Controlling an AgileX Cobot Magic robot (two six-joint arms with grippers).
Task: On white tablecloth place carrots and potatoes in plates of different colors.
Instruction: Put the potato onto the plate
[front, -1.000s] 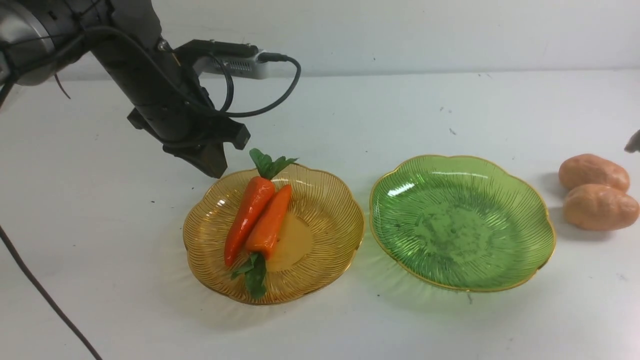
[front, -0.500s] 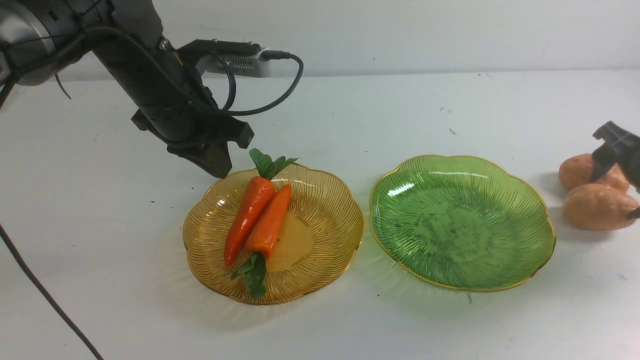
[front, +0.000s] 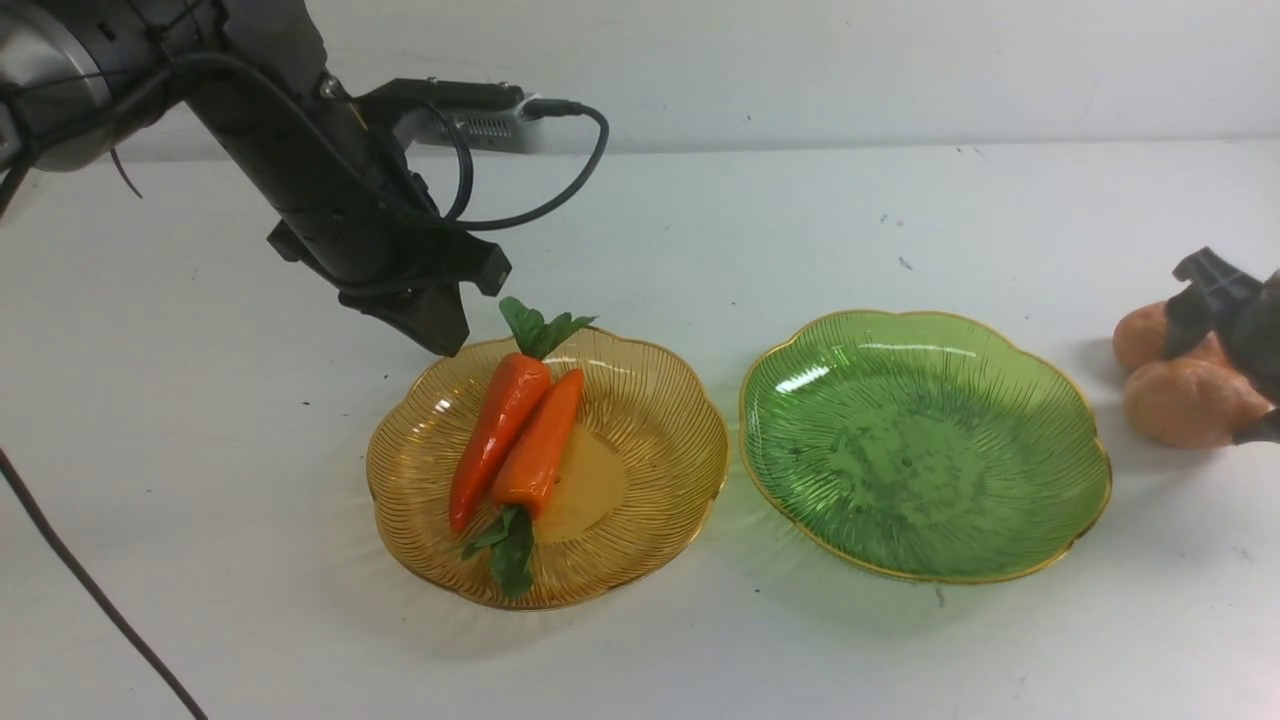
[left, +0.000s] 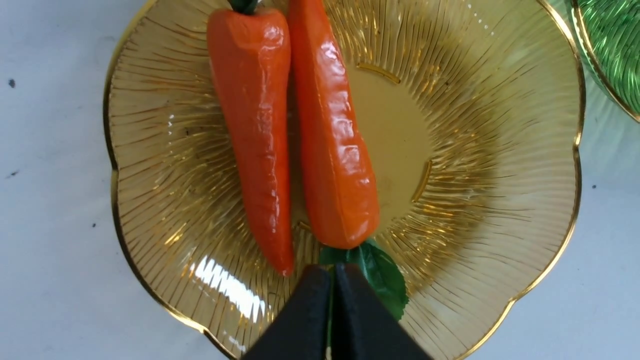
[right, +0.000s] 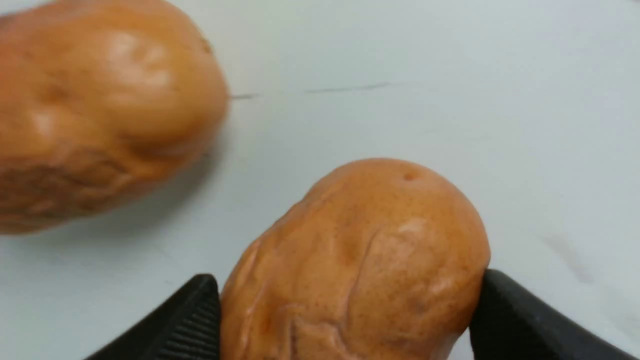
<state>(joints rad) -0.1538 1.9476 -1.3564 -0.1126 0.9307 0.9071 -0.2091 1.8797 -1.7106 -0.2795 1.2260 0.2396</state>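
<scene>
You're seeing two carrots (front: 497, 435) lying together in the left plate (front: 660, 470), the right plate (front: 925, 445) sitting beside it. Two potatoes (front: 1185, 405) are lying on the cloth (front: 700, 230) further right.

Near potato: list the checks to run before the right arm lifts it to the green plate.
1. Straddle: right end effector sits around near potato: ok.
2. Firm grip: cannot tell.
3. Spacing: far potato lies apart from near potato: ok.
4. Target: green plate is empty: ok.
5. Sorting: both carrots lie in amber plate: ok.
6. Path: left end effector is shut, empty, over the amber plate, away from the green plate: ok.
</scene>
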